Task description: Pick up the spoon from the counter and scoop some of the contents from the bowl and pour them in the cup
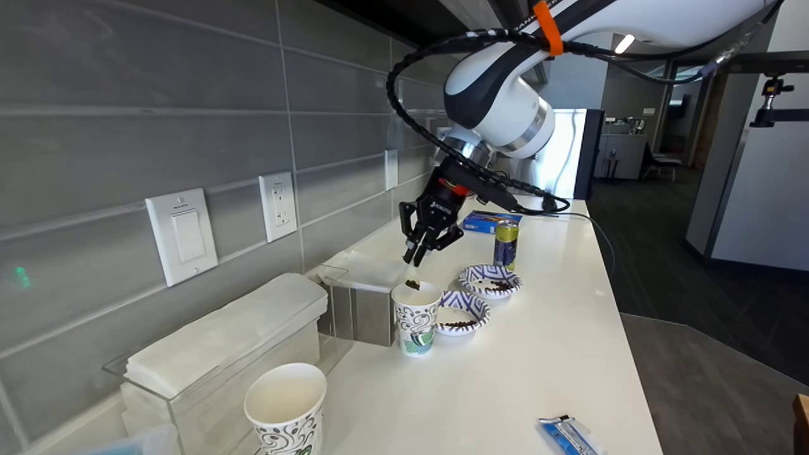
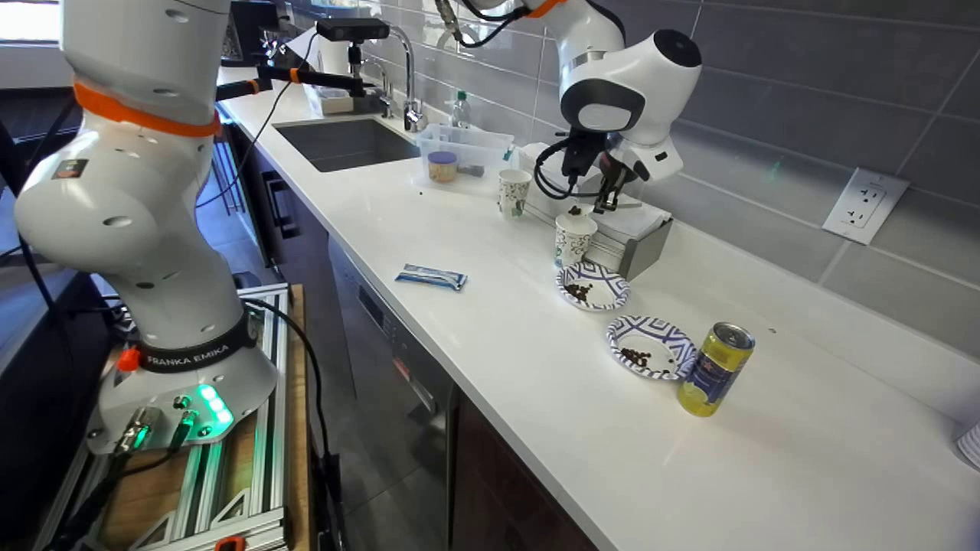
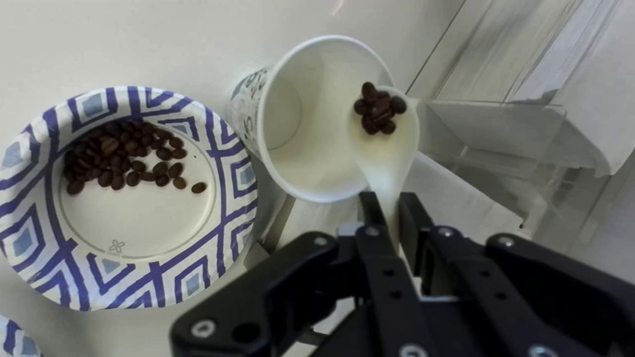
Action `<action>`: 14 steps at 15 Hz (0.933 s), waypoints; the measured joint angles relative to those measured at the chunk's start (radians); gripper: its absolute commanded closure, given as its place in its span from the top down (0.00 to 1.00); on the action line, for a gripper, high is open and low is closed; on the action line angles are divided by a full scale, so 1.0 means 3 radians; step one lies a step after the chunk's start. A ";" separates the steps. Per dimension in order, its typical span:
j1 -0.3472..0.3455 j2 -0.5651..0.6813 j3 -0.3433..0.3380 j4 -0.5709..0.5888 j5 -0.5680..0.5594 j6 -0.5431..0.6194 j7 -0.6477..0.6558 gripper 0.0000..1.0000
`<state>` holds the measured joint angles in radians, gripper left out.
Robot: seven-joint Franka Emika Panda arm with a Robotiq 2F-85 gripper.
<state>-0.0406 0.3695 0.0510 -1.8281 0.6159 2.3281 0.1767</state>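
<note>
The pale cream spoon (image 3: 382, 171) is held between the two fingers of my gripper (image 3: 392, 208). Its scoop carries several dark brown beans (image 3: 379, 109) and overlaps the right rim of the cup (image 3: 285, 114) in the wrist view. In both exterior views my gripper (image 1: 414, 256) (image 2: 606, 205) is above and beside the printed paper cup (image 1: 416, 328) (image 2: 573, 243), with the spoon (image 1: 412, 273) at the cup's mouth. The cup stands upright; its visible inside holds no beans. The blue-patterned bowl (image 3: 139, 223) with many beans stands beside the cup, also in both exterior views (image 1: 464, 303) (image 2: 586, 268).
Another patterned bowl with beans (image 1: 490, 272) (image 2: 651, 337) and a yellow can (image 1: 505, 243) (image 2: 716, 369) stand nearby. A napkin holder (image 1: 373, 309) is close behind the cup, along the tiled wall. Another cup (image 1: 287, 411) (image 2: 513, 191) and a blue-and-white packet (image 1: 569, 435) (image 2: 431, 277) are on the counter.
</note>
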 measured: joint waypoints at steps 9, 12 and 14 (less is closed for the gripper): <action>-0.0197 -0.0085 0.0065 -0.0202 0.0907 0.0003 -0.1421 0.04; -0.0243 -0.0075 0.0069 -0.0231 0.1307 0.0002 -0.1898 0.04; -0.0262 -0.0058 0.0069 -0.0235 0.1543 0.0002 -0.2181 0.04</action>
<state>-0.1192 0.3521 0.0716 -1.8987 1.0787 2.3285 -0.4777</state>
